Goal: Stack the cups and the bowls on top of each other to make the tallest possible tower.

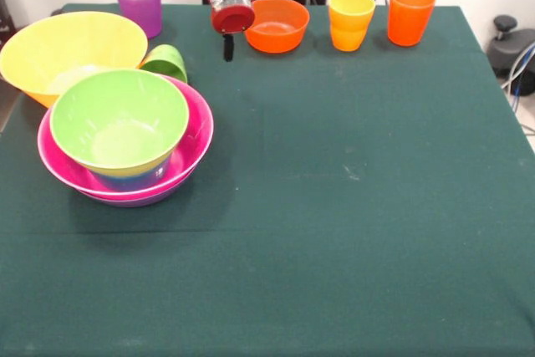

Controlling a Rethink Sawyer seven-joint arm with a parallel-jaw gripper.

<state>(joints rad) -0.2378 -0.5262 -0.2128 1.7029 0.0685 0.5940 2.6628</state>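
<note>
The tower point(125, 144) sits at the left of the surface point(351, 206): a light green bowl point(117, 127) mouth-up on top, a sliver of blue bowl point(134, 180) under it, both nested in the pink bowl point(191, 144), with a purple rim point(138, 201) showing beneath. The yellow bowl point(71, 52) stands loose just behind the pile, upright, and a light green cup point(167, 62) lies tipped on its side beside it, touching or nearly touching the pink rim, its mouth turned toward the camera and right and its long axis roughly level with the surface. The purple cup point(139, 4), orange bowl point(277, 24), yellow-orange cup point(351, 20) and orange cup point(410, 13) stand upright along the far edge, long axes vertical. Your pincer point(227, 46) hangs at the far side just left of the orange bowl, carrying nothing; only one dark tip shows clearly, so whether it is spread or pressed together cannot be told. It appears to be between picks. Nested bowls add little height, so you would do better to invert pieces than to sink them in. If you take the orange bowl next, grip one wall at the rim and centre it over the green bowl before release.
</note>
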